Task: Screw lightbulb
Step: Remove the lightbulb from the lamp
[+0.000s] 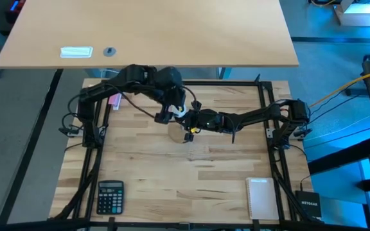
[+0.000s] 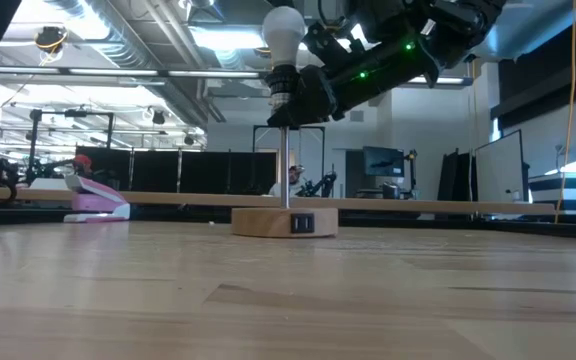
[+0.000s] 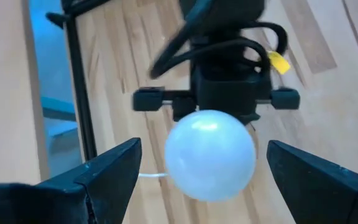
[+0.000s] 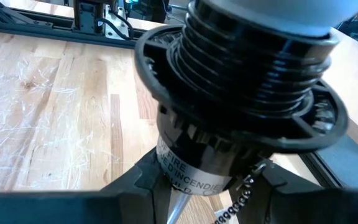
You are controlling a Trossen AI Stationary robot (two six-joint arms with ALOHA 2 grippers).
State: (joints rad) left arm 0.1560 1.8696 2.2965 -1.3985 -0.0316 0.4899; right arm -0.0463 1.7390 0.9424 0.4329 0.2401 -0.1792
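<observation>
The white lightbulb [image 2: 284, 34] stands upright in the black socket [image 2: 284, 92]. The socket tops a thin rod on a round wooden disc base [image 2: 284, 222], which rests on the table. My right gripper [image 2: 306, 100] is shut on the socket, reaching in from the table's right [image 1: 190, 123]. My left gripper [image 1: 170, 110] is open above the lamp. In the left wrist view its fingers [image 3: 114, 168] stand on either side of the bulb [image 3: 210, 155], with a gap showing on both sides. My right gripper pinches the socket's lower body [image 4: 188, 163], below its ribbed collar, between its two fingers. The fingers come in about level from the table's right side. The socket stays upright on its rod, and the wooden base sits flat on the table.
A calculator [image 1: 110, 196] lies at the near left and a white pad [image 1: 260, 196] at the near right. A pink object [image 2: 98, 205] sits at the far left. A dark frame [image 1: 272, 147] borders the table, and a light desk [image 1: 146, 32] stands beyond it.
</observation>
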